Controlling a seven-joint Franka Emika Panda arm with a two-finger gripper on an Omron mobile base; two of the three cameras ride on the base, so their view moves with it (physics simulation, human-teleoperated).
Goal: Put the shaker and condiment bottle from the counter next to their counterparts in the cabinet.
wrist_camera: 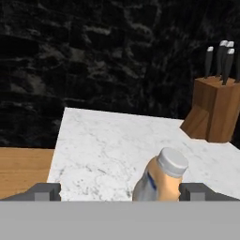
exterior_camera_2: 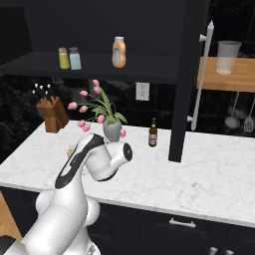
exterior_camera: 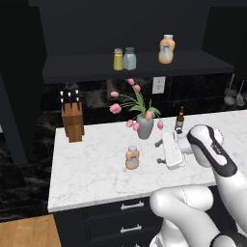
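Observation:
One orange condiment bottle [exterior_camera: 132, 157] with a silver-grey cap stands upright on the white marble counter [exterior_camera: 91, 164]. My gripper [exterior_camera: 158, 152] is level with it, just to its right, pointing at it and open. In the hand view the bottle [wrist_camera: 161, 180] stands between the two fingertips [wrist_camera: 44, 191], closer to the right one, and nothing touches it. On the cabinet shelf [exterior_camera: 87, 67] the pale blue-grey shaker [exterior_camera: 129, 58] stands right beside the yellow-green shaker [exterior_camera: 118, 59]. The second orange bottle [exterior_camera: 166, 49] stands alone further right on the shelf.
A vase of pink tulips [exterior_camera: 144, 124] stands just behind the gripper, with a thin dark brown bottle [exterior_camera: 180, 118] to its right. A wooden knife block [exterior_camera: 72, 120] sits at the counter's back left. A tall black cabinet side [exterior_camera_2: 187, 79] stands on the counter further right.

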